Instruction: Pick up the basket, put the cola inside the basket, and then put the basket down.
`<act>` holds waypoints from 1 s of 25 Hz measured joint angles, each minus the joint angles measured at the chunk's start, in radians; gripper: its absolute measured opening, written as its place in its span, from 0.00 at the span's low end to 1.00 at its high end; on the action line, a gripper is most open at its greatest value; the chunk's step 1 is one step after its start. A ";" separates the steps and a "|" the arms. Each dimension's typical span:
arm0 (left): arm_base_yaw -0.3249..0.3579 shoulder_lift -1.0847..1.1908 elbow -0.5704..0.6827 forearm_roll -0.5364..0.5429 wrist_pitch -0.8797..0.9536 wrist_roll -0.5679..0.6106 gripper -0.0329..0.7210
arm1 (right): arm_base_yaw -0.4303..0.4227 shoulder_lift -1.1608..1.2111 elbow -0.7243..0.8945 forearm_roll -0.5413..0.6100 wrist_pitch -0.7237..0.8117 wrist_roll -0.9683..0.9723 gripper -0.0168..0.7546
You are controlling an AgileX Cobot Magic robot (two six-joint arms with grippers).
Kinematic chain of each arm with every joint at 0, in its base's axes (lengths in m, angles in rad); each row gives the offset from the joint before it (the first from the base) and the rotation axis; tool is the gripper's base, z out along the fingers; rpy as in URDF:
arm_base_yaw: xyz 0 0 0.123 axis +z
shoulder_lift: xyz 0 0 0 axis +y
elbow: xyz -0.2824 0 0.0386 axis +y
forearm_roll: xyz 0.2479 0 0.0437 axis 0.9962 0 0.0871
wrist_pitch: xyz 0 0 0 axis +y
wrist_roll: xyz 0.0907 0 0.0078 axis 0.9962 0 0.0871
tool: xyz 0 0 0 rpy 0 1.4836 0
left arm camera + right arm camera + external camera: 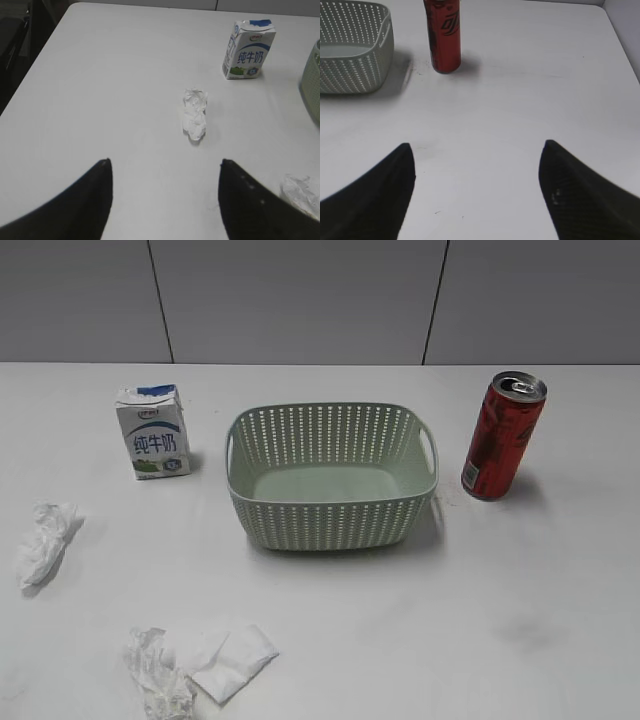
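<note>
since nothing has yet been lifted, every item rests on the white desk (560, 620); the basket (330, 480) sits empty and upright at the desk's middle, handle holes facing the left and right edges, which appears to leave each end free for a grasp; the cola (503, 437) stands upright just beside the basket's right end, apart from it, toward the far right corner; a milk carton (153, 431) stands well off its left end; crumpled tissues (45, 542) lie toward the near left corner; the left gripper (165, 200) hangs spread wide above bare desk, holding and touching nothing; the right gripper (477, 190) is likewise spread wide and empty, short of the cola.
</note>
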 joint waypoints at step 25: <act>0.000 0.150 -0.041 -0.063 -0.146 0.000 0.71 | 0.000 0.000 0.000 0.000 0.000 0.000 0.78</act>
